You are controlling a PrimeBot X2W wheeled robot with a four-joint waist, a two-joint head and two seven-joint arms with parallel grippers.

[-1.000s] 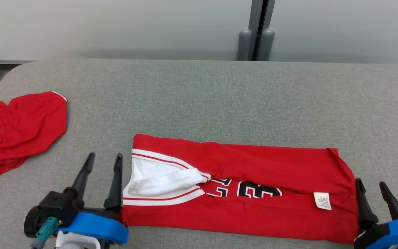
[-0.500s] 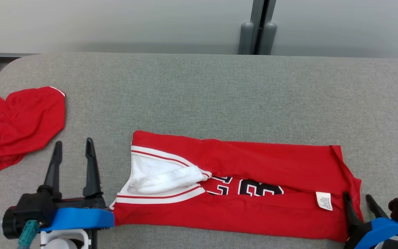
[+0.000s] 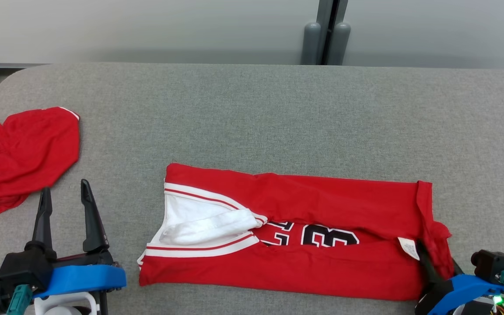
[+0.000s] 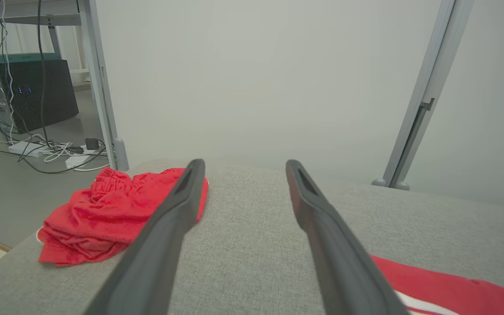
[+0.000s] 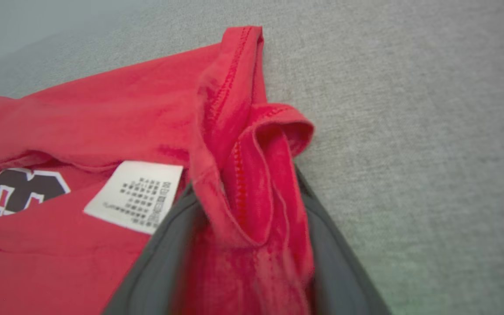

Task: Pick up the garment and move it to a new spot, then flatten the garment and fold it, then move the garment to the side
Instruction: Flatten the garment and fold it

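Surface: grey padded table (image 3: 252,109) against a pale wall, with a grey post (image 3: 326,39) behind its far edge.
Right claw: we see the right claw (image 5: 245,188) at the jersey's right end. Its fingers stand apart on either side of a bunched, raised hem, and cloth touches both. We cannot tell whether they pinch it.
Left claw: left claw (image 3: 65,187) is wide open and empty, over bare table left of the jersey.
Jersey: red jersey (image 3: 322,205) lies along the near side, folded into a long strip. White-trimmed neck (image 3: 195,218) at its left, black number (image 3: 317,234) in the middle, white tag (image 5: 136,194) by the right claw.
Beyond: red heap (image 3: 20,153) at the table's left end, well apart from the jersey.
Hard to see: a fold covers the number's top. In the head view, cloth hides one right finger and the left edge cuts the heap. We cannot read the tag's print.
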